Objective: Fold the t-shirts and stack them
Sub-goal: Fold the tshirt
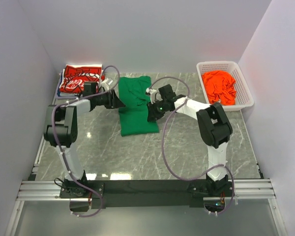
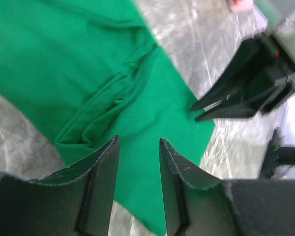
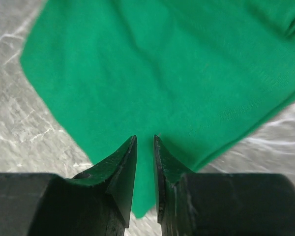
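The green t-shirt (image 1: 136,105) lies partly folded in the middle of the table, and it also shows in the left wrist view (image 2: 88,64) and the right wrist view (image 3: 162,64). My left gripper (image 1: 119,101) hovers at its left edge, jaws open and empty (image 2: 139,140). My right gripper (image 1: 151,112) is at its right edge, jaws a narrow gap apart with flat cloth below them (image 3: 145,137). It also shows in the left wrist view (image 2: 194,112). The red t-shirt with white print (image 1: 80,78) lies folded at the back left. The orange t-shirt (image 1: 220,86) lies crumpled in the basket.
A white mesh basket (image 1: 217,64) stands at the back right. White walls close in the grey marble table (image 1: 196,147) on three sides. The arms' cables loop over the table in front of the green shirt.
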### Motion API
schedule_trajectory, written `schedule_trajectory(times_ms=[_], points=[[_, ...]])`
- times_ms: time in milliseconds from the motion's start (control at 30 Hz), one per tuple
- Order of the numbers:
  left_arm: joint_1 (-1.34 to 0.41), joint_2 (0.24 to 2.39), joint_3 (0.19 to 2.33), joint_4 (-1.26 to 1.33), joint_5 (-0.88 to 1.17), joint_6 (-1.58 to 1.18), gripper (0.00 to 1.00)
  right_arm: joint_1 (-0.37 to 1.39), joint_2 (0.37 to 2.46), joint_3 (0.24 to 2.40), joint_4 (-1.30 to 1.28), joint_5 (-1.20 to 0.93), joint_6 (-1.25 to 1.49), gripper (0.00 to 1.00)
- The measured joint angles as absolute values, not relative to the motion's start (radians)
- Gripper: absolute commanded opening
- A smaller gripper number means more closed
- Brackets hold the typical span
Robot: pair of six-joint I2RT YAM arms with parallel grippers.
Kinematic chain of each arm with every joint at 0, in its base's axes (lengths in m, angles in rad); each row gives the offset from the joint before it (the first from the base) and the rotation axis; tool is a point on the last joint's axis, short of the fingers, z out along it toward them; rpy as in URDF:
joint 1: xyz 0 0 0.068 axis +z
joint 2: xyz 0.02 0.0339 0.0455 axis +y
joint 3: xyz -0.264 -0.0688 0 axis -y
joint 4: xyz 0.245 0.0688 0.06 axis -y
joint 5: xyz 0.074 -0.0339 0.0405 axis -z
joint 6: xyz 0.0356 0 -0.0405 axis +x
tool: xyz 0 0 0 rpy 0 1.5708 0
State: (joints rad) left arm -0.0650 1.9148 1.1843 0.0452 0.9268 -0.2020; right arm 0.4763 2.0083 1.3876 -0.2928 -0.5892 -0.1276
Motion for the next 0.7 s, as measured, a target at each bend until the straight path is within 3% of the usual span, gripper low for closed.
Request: schedule_trajectory(times_ms=[333,567,700], points=[[-0.062,2.207,1.321,0.14,0.959,-0.45,0.41,0.44,2.128,1.418,-0.291,-0.698,0.031,0.25],[-0.054,2.217,1.341,0.171,0.963,-0.487,0.46,0.434,2.131,1.396,-0.262,-0.739,0.062,0.25],[-0.036,2.094,1.255,0.127,0.971,-0.4,0.48,0.434,2.097,1.345,-0.257,-0.754,0.059,0.27]])
